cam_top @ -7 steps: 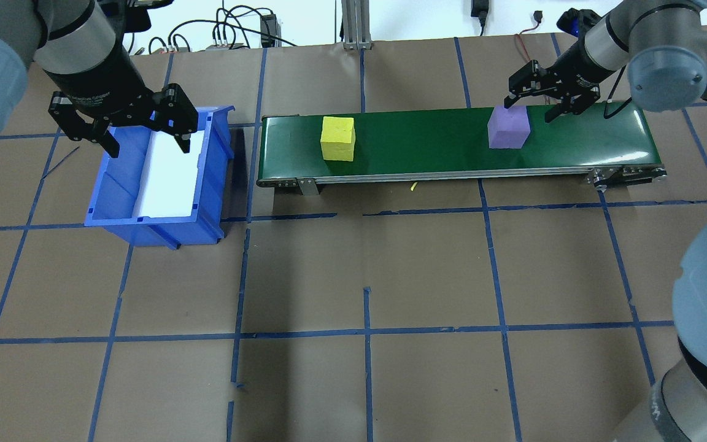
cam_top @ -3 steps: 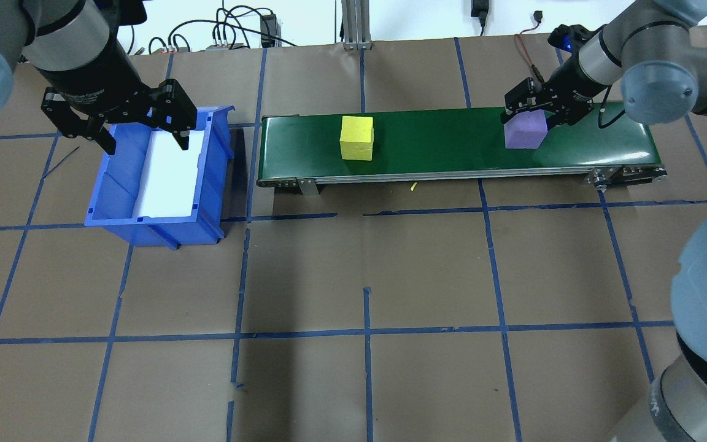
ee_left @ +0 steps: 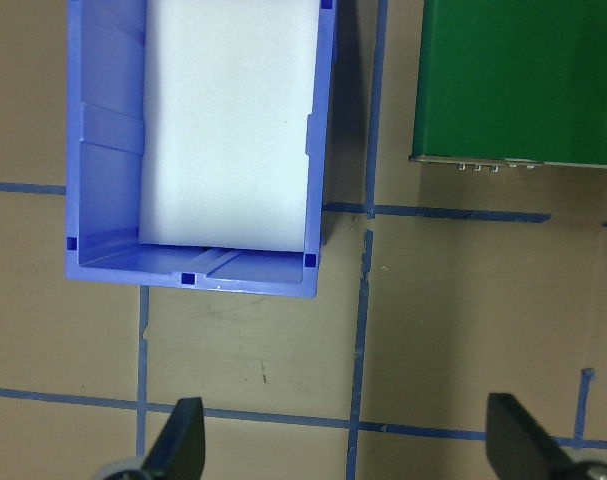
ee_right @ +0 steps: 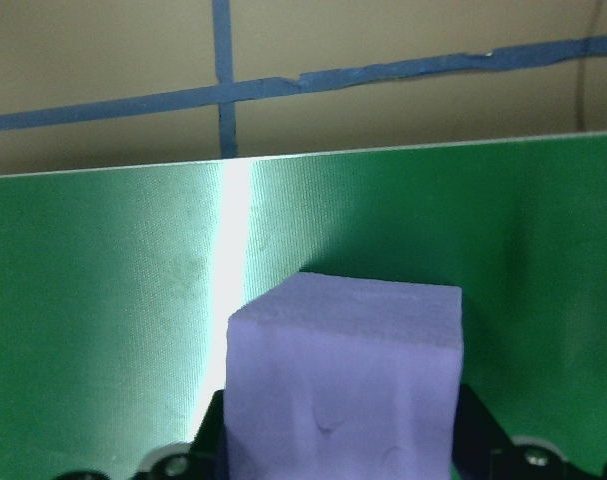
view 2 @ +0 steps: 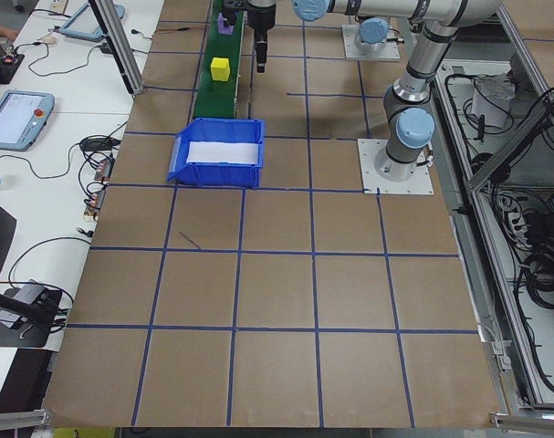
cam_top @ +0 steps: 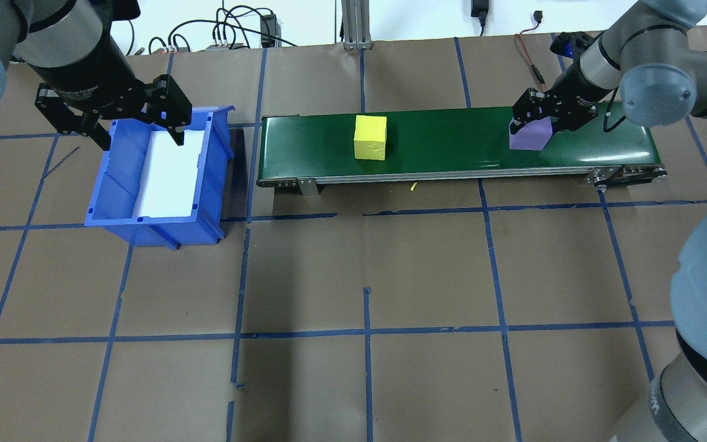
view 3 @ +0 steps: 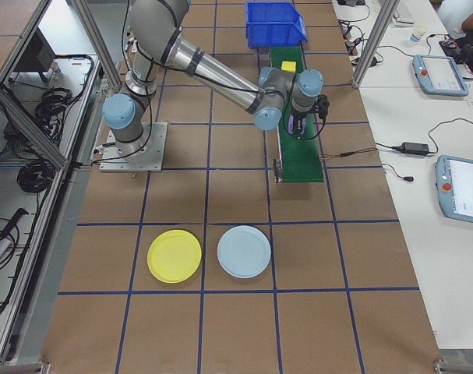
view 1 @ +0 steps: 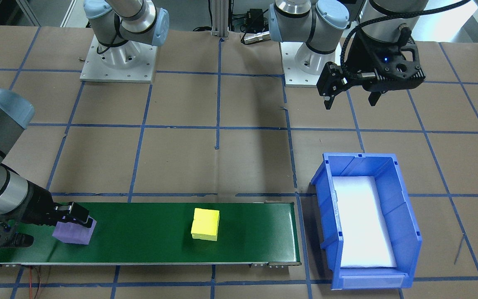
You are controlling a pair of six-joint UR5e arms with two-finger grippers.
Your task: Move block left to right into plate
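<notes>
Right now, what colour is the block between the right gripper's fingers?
Purple. The block shows best in the right wrist view, between the right gripper fingers.

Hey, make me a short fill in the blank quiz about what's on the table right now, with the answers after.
1. The right gripper is closed around the ______ block.
2. The yellow block sits on the green ______.
3. The left gripper hangs open over the blue ______.
4. Beside the yellow plate lies a second plate, coloured light ______.

Missing words: purple; conveyor belt; bin; blue
</notes>
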